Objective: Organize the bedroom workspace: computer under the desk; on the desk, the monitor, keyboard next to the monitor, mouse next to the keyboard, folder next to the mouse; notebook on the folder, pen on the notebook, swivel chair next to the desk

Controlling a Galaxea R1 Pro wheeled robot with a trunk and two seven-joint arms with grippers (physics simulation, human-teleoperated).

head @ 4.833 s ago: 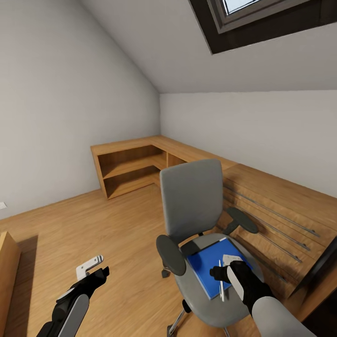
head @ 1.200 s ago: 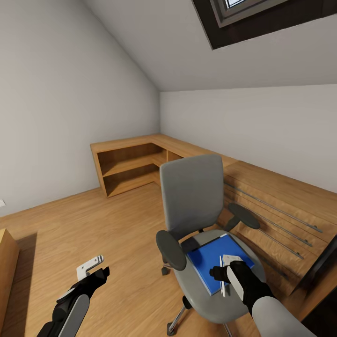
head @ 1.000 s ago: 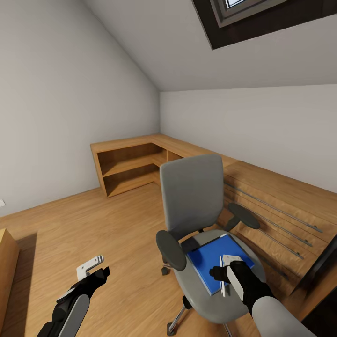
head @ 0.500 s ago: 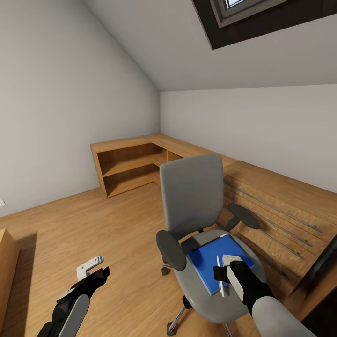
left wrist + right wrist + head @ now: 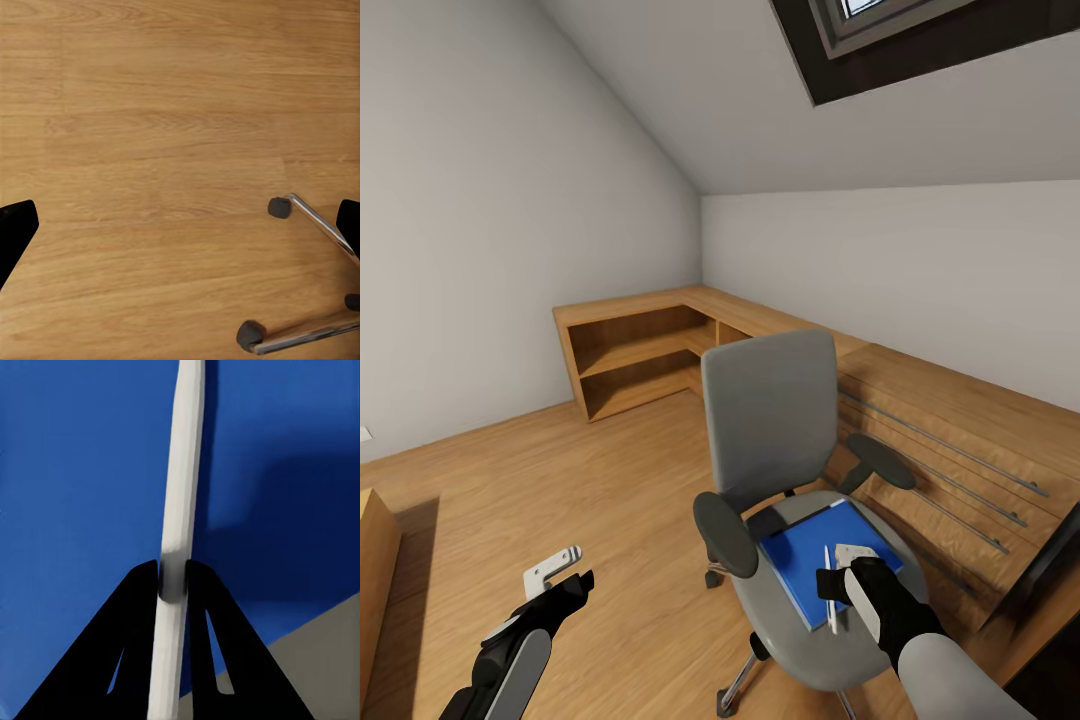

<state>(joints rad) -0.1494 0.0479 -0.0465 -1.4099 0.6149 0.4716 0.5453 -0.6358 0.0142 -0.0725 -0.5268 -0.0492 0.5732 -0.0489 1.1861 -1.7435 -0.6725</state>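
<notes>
The grey swivel chair (image 5: 770, 420) stands on the wood floor with a blue folder (image 5: 796, 560) flat on its seat. A white pen (image 5: 829, 612) lies along the folder, and my right gripper (image 5: 834, 585) is shut on it. In the right wrist view the two dark fingers (image 5: 135, 615) pinch the pen (image 5: 184, 472) above the folder (image 5: 75, 472), with the grey seat (image 5: 330, 660) at one corner. My left gripper (image 5: 560, 572) hangs open over bare floor, left of the chair. Its wrist view shows the chair's chrome legs and casters (image 5: 315, 221).
Low wooden shelving (image 5: 640, 360) runs along the far walls and turns into a drawer-fronted unit (image 5: 950, 450) just behind and right of the chair. A wooden edge (image 5: 375, 560) stands at the far left. Open floor (image 5: 560, 470) spreads to the chair's left.
The view shifted slightly since the oldest frame. In the last second my right gripper's fingers drew in on the pen, which shifted a little. The left arm stayed still.
</notes>
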